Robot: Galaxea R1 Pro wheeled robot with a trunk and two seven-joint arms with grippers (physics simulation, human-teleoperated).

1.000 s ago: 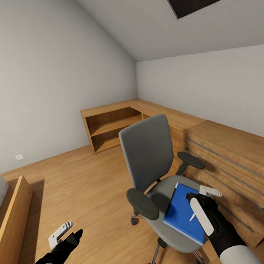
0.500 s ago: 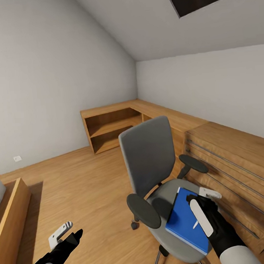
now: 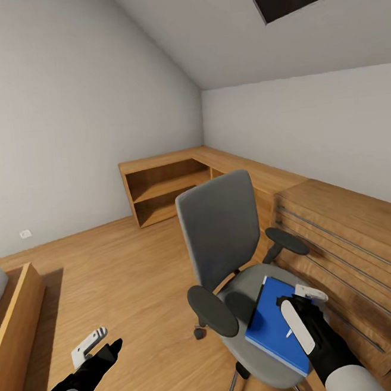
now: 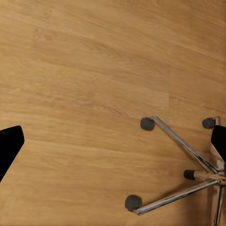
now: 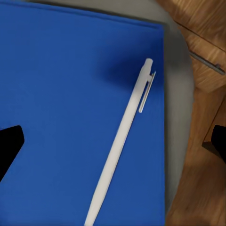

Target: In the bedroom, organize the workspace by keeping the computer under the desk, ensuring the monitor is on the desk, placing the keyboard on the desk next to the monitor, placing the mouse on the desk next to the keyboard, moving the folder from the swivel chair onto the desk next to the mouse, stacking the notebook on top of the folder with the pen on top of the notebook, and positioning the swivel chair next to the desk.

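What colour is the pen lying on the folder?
White; the pen shows best in the right wrist view, against the blue folder.

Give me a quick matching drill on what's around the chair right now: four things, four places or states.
Things:
1. pen
2. folder
3. left gripper
4. right gripper

Places or states:
A. lies on the swivel chair seat
B. hangs over bare wood floor
C. lies on the blue cover
D. open above the folder

Pairs: 1-C, 2-A, 3-B, 4-D
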